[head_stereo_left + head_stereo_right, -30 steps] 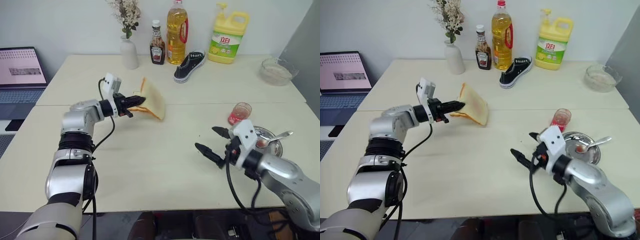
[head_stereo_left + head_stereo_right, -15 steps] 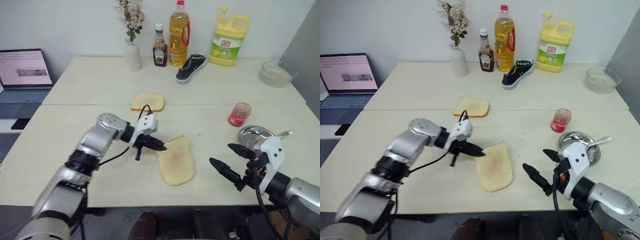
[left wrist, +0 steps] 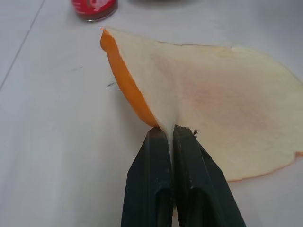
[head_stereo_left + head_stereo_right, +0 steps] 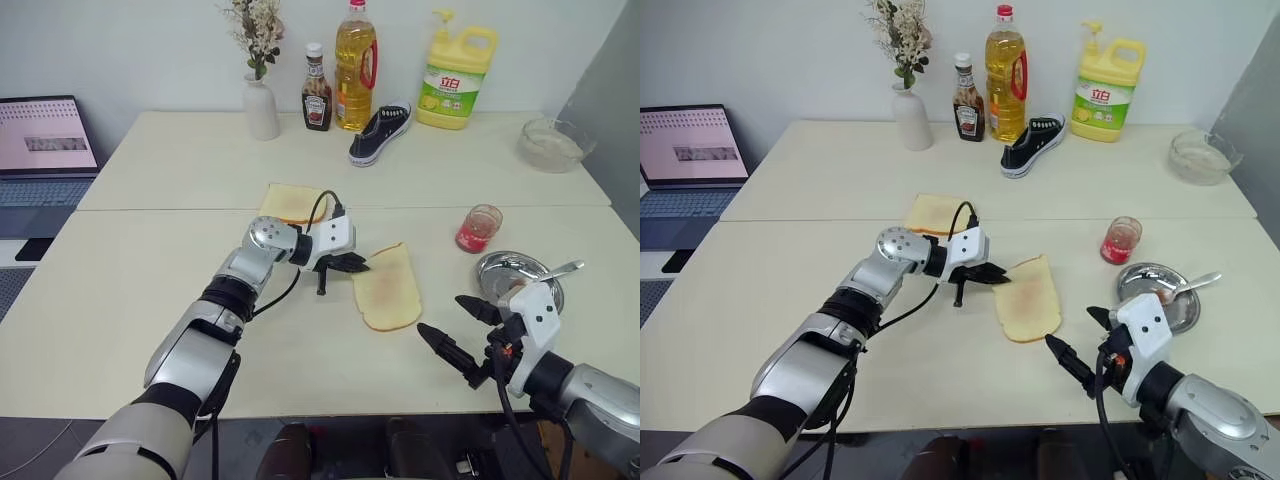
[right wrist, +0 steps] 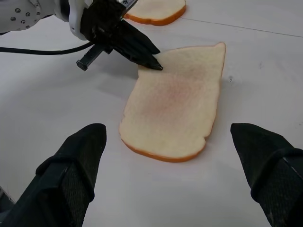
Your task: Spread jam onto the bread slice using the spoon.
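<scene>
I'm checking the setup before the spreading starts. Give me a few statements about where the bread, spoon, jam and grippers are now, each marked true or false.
1. The left gripper is shut on an edge of the bread slice. True.
2. The spoon is held by the right gripper. False: it rests in the steel dish; that gripper is open and holds nothing.
3. The jam jar stands beside the dish. True.
4. The smaller slice lies on top of the bread slice. False: they lie apart.

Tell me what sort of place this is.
Probably an office or lab set up as a mock kitchen, not a real one. Pale tables carry an oil bottle, a detergent jug and a bread slice, but also a sneaker, with a laptop alongside.
</scene>
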Controlling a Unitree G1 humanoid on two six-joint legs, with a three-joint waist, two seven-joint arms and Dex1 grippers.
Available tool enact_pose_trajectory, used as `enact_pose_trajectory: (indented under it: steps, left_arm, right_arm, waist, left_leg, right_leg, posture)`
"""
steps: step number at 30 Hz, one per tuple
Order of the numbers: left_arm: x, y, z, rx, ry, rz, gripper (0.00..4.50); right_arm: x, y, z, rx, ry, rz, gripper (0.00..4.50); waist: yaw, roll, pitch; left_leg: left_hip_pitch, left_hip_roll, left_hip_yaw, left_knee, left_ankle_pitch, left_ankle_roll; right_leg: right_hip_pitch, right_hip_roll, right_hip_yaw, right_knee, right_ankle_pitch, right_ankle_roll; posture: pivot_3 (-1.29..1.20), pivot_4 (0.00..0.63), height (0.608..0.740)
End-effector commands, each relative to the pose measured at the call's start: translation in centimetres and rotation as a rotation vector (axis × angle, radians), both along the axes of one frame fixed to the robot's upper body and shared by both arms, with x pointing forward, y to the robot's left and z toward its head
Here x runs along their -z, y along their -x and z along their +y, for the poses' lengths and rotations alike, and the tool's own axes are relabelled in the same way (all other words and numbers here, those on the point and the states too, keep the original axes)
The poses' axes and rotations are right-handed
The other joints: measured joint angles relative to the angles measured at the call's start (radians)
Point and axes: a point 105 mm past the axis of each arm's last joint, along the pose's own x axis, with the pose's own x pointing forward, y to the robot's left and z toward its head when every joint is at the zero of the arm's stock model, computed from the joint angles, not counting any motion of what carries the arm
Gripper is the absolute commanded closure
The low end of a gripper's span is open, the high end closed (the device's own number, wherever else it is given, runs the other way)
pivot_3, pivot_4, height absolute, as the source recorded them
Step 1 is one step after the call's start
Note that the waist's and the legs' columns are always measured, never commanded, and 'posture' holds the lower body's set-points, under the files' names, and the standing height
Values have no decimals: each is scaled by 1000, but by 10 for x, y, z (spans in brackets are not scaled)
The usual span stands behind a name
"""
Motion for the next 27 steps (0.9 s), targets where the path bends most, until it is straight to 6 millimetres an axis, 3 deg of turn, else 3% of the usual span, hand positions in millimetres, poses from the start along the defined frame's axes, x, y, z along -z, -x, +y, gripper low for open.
enact_pose_trajectory:
  steps: [1,8,12,16,20,24,27]
  left_arm:
    - [5,8,-2,81,-50,-46,4478]
    - [9,-4,-4,61,-110,-147,4478]
    - [1,-15,-10,1,-73,-177,4478]
    - [-4,-16,-10,-14,-29,-125,3471]
    - [-15,-16,7,-28,-8,-61,2286]
    - [-37,-25,24,-109,54,-106,1079]
    - [-64,-18,20,-132,229,-64,178]
  right_arm:
    - [-14,6,11,-55,1,-72,0]
    - [-15,3,12,-62,-3,-73,0]
    - [-14,2,12,-59,-5,-72,0]
    - [-13,3,11,-44,-6,-69,0]
    - [-12,3,1,23,-14,-66,0]
    - [-11,0,-25,177,-17,-78,0]
    - [-9,-7,-60,391,5,-115,0]
  waist:
    - [-2,0,0]
    - [-2,0,0]
    - [-2,0,0]
    - [-3,0,0]
    - [-4,0,0]
    - [-3,0,0]
    - [-3,0,0]
  left_leg:
    - [0,0,0,0,0,0]
    - [0,0,0,0,0,0]
    - [0,-1,0,1,0,0]
    - [0,-1,0,0,0,0]
    - [0,-1,0,0,0,0]
    - [0,0,-1,0,0,0]
    - [0,1,-1,1,0,0]
  right_leg:
    - [0,0,0,0,0,0]
    - [0,0,0,0,0,0]
    - [0,0,0,0,0,0]
    - [0,0,0,0,0,0]
    - [0,0,0,0,0,0]
    - [0,0,0,1,0,0]
    - [0,-1,0,1,0,0]
  posture:
    - [0,150,740]
    - [0,150,740]
    - [0,150,740]
    - [0,150,740]
    - [0,150,740]
    - [0,150,740]
    - [0,150,740]
